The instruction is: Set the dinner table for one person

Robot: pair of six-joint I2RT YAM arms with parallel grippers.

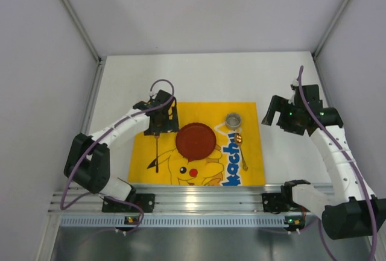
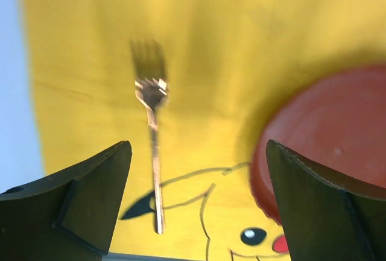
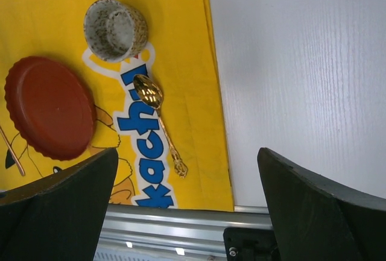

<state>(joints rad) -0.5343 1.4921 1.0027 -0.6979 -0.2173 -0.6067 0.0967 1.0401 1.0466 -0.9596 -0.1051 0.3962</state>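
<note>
Left gripper (image 2: 198, 143) spread above fork (image 2: 154, 140), which lies left of plate (image 2: 325, 140) on mat (image 2: 241, 32). Raise straight, avoid nudging handle. Right gripper (image 3: 187, 150) spread, empty.

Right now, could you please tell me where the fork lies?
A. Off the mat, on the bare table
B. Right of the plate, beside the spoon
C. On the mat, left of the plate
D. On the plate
C: the fork lies flat on the yellow mat, left of the red plate and apart from it.
</note>
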